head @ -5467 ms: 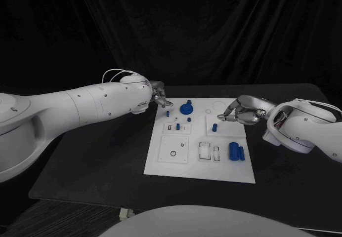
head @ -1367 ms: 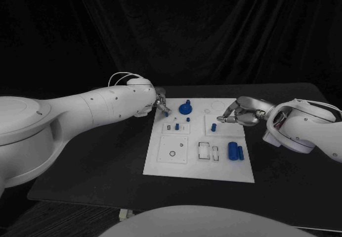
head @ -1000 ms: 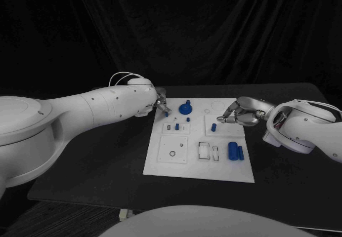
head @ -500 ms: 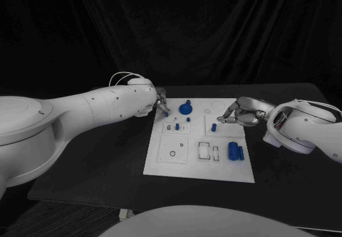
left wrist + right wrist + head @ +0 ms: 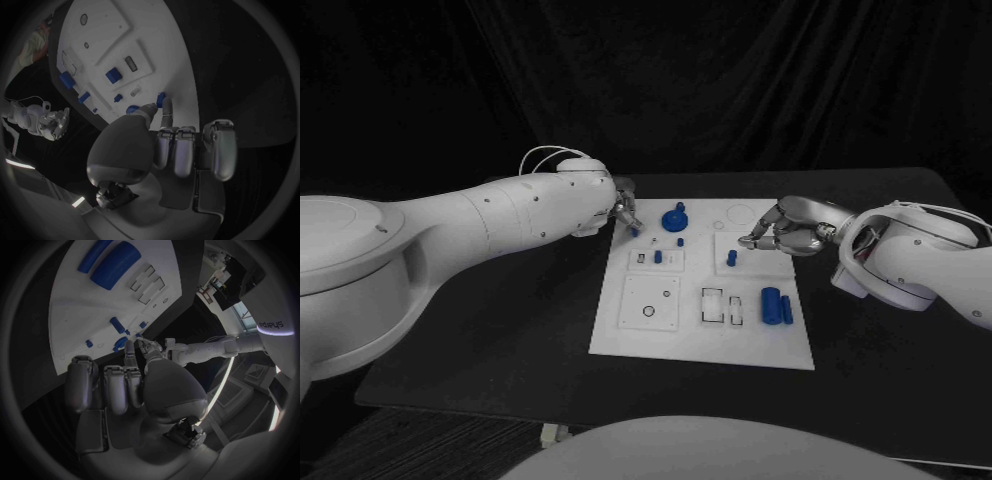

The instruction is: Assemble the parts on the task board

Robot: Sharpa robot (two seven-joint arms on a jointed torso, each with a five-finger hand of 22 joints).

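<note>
The white task board (image 5: 664, 330) lies in the middle of the black table. My left hand (image 5: 623, 210) is at the board's far left corner and pinches a small blue peg (image 5: 635, 230) between thumb and a finger; the left wrist view shows that peg (image 5: 160, 97) at the fingertips of my left hand (image 5: 169, 145). My right hand (image 5: 785, 228) hovers over the board's far right edge with its fingers curled in and nothing seen in them. On the board are a blue knob (image 5: 676, 217), short pegs (image 5: 731, 258), a thick blue cylinder (image 5: 770, 305) and a thinner one (image 5: 789, 310).
Two rectangular slots (image 5: 715, 306) and a round recess (image 5: 651, 312) sit in the board's near half. Black table surface (image 5: 502, 320) stretches out on both sides of the board. A dark curtain hangs behind the table.
Since the oldest frame my left hand has moved to the small peg at the board's far left. Over the last second nothing has visibly moved.
</note>
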